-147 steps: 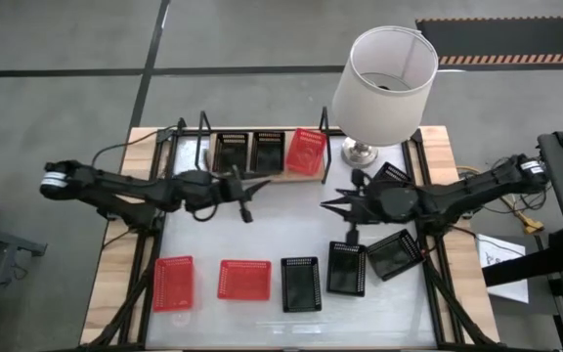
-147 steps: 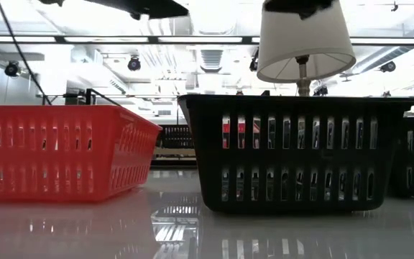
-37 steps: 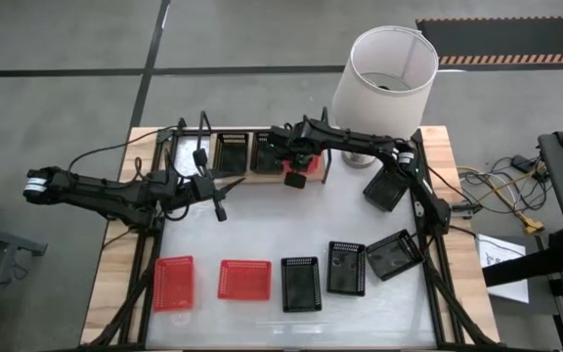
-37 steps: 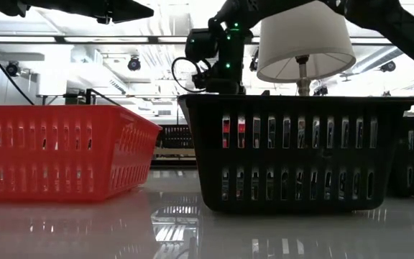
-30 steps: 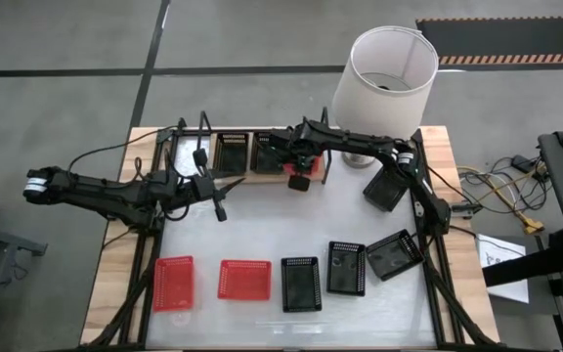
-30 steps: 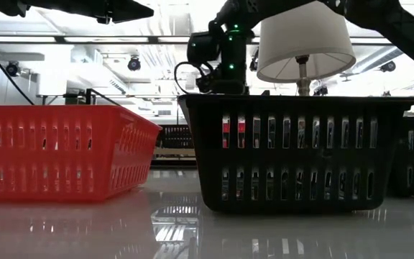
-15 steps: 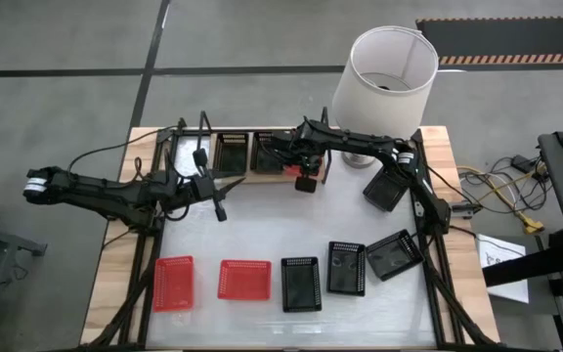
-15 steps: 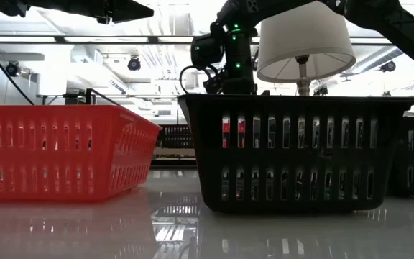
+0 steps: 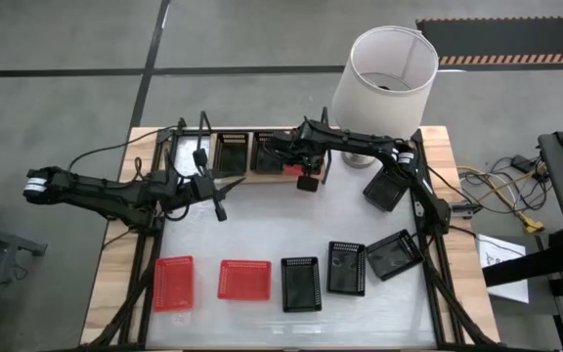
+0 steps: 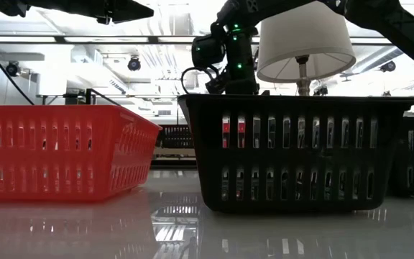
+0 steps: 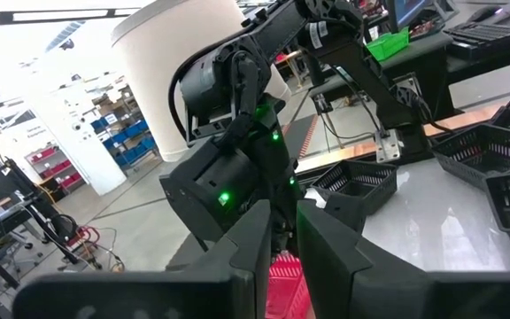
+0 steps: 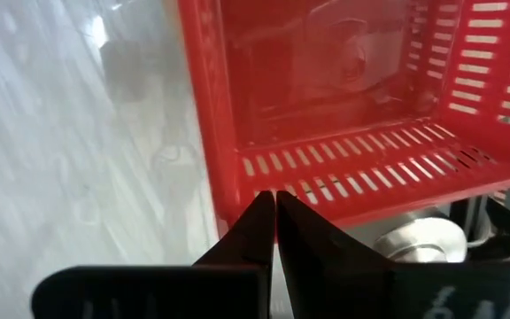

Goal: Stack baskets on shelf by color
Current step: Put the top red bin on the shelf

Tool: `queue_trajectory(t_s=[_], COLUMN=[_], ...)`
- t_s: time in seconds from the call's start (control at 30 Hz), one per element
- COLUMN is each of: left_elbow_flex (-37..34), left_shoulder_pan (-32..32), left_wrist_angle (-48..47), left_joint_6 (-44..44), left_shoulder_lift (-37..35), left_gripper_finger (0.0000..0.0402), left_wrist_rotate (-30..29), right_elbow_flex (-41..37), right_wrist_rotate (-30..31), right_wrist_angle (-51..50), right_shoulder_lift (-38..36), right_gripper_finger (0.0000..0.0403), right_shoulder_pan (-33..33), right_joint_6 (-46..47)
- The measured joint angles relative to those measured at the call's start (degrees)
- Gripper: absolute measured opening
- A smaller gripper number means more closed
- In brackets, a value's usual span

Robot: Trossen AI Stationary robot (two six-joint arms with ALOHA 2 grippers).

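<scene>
Near row on table (image 9: 262,235): two red baskets (image 9: 173,283) at left, three black baskets (image 9: 300,284) to right, long axes mostly near-to-far. Left gripper (image 9: 221,208) hovers mid-left, fingers slightly apart, nothing held. Far: right gripper (image 9: 303,180) clenched on rim of red basket (image 12: 326,106) at shelf (image 9: 262,172) right end. Wrist view alone shows rim pinched; high view hides most of basket under arm.

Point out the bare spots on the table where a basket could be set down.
Open: white tabletop between shelf and the front row of baskets. Crowded: the right end of the shelf, where the right pincer grips the red basket.
</scene>
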Motion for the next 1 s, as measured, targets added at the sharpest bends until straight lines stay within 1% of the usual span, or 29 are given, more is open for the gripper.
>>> queue_trajectory(t_s=[0.13,0.33,1.0], left_elbow_flex=[0.0,0.0,0.0], left_shoulder_pan=[0.0,0.0,0.0], left_wrist_angle=[0.0,0.0,0.0], left_joint_6=[-0.4,-1.4,-1.4], left_shoulder_lift=[0.0,0.0,0.0], left_gripper_finger=[0.0042,0.0042,0.0042], left_wrist_rotate=[0.0,0.0,0.0], right_elbow_flex=[0.0,0.0,0.2], right_wrist_rotate=[2.5,3.9,4.1], right_wrist_angle=[-1.0,-1.0,-2.3], right_shoulder_lift=[0.0,0.0,0.0], right_gripper_finger=[0.0009,0.0009,0.0009], right_shoulder_pan=[0.0,0.0,0.1], right_joint_6=[0.9,1.9,1.5])
